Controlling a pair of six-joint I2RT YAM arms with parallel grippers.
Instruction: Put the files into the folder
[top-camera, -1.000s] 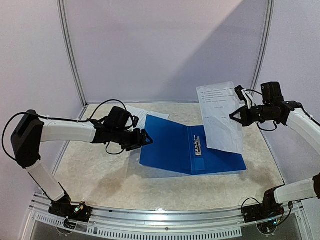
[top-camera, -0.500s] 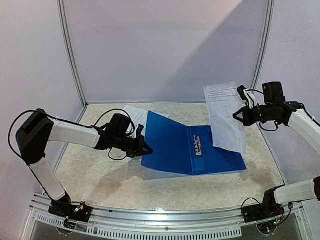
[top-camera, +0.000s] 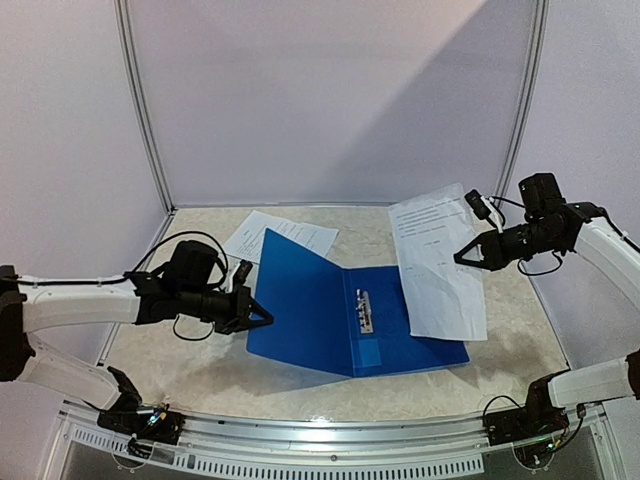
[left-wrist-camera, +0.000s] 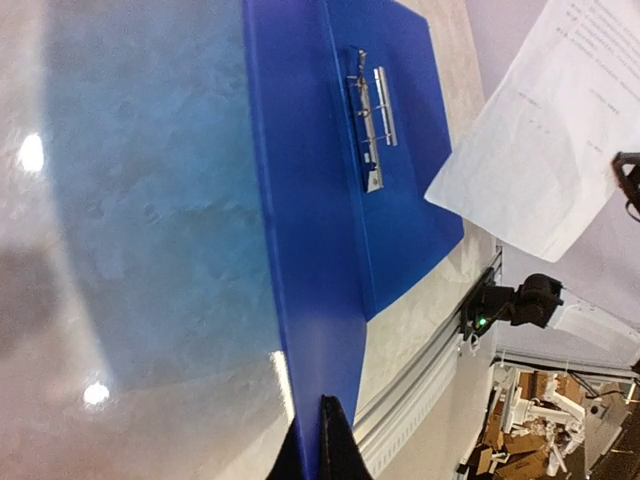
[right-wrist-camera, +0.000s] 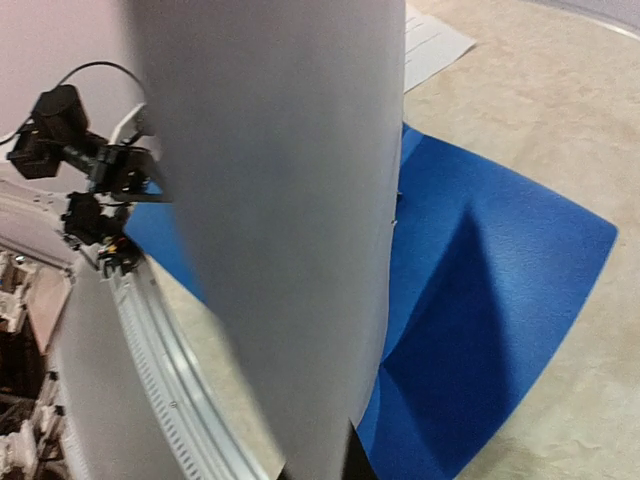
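left fingers (top-camera: 260, 320): pressed together on the outer edge of the folder's left cover. in the left wrist view the dark tips (left-wrist-camera: 322, 445) are pinching the blue edge. they are holding that cover tilted up off the counter (top-camera: 180, 370), probably so the inside is lying exposed for loading.
loose sheet (top-camera: 280, 235): lying flat on the counter behind the raised cover, apart from both arms and waiting its turn.
folder (top-camera: 310, 300): lying open in the middle of the counter, with the right half resting flat and the left half being propped up at a slant.
spine clip (top-camera: 363, 310): sitting along the fold and facing upward. it is uncovered, so nothing is looking filed yet.
held sheet (top-camera: 435, 260): hanging in the air over the folder's right half with its lower edge drooping toward the blue panel. whether it is touching is not clear. it is filling a large part of the right wrist view (right-wrist-camera: 280, 200).
right fingers (top-camera: 464, 255): pinching the held sheet at its right edge and carrying it above the folder so that it is coming in over the flat half.
step in hand: judging by the layout, bringing the first file down onto the open folder, with a second one yet to be fetched.
risk: the limp paper is sagging and may be landing skewed or catching on the clip.
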